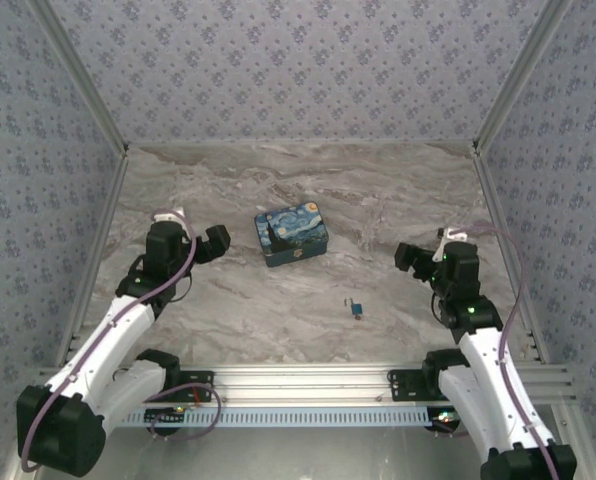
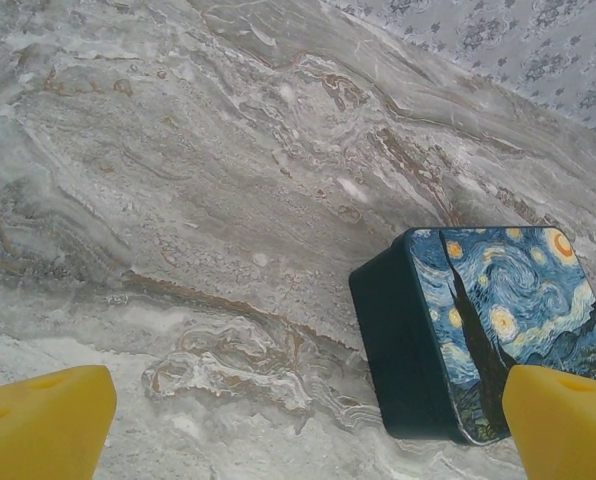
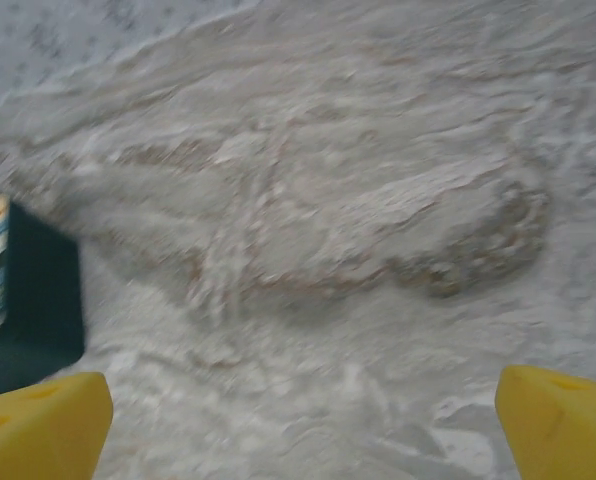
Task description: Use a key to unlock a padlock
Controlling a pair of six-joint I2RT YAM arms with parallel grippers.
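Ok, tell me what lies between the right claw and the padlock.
Nothing: bare marble table between the right claw and the padlock, seen in the top view.

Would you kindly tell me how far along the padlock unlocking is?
The unlocking looks done: the padlock lies open on the marble table, nearer the arms than the starry-print box. Nothing is in hand: the left pincer and right pincer are open, empty. Left to do: nothing more, by the look of it.

Top camera looks down over the table (image 1: 278,300) — wrist cameras, low and close, share the box (image 2: 498,320).
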